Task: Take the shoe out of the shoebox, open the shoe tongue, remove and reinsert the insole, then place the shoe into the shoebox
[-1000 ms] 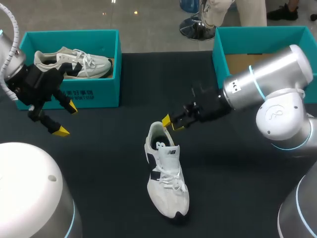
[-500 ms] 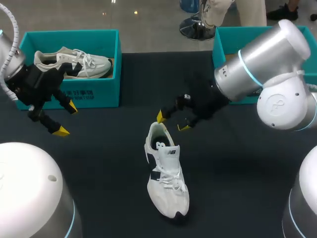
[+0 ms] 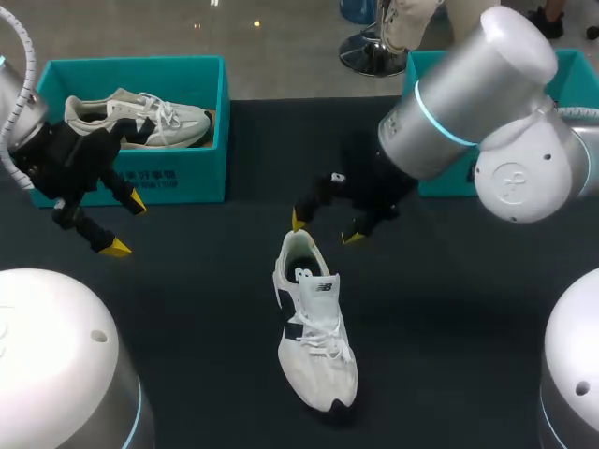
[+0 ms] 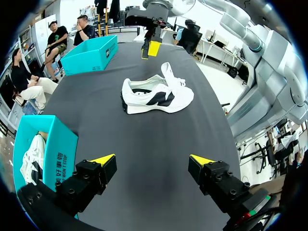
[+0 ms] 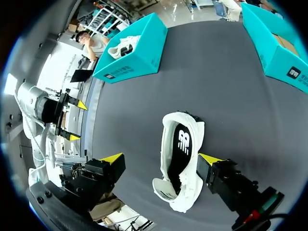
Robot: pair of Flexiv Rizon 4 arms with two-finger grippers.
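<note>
White shoe (image 3: 314, 327) lies on the counter (image 3: 206, 309), right hand (image 3: 326, 229) open above its heel. Left hand (image 3: 126, 224), open, hangs beside a teal box (image 3: 178, 178) holding a second shoe (image 3: 140, 117).

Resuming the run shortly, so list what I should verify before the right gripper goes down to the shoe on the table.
1. Shoe out of its box, standing on its sole on the table: ok.
2. Right gripper open and empty: ok.
3. Right gripper lined up with the shoe: ok; it hangs over the heel end, with the shoe under and between its fingers in the right wrist view.
4. Insole in the shoe: ok; it shows through the opening.
5. Tongue pulled open: cannot tell; the laces cross it.
6. Left gripper open, empty and well away from the shoe: ok.
</note>
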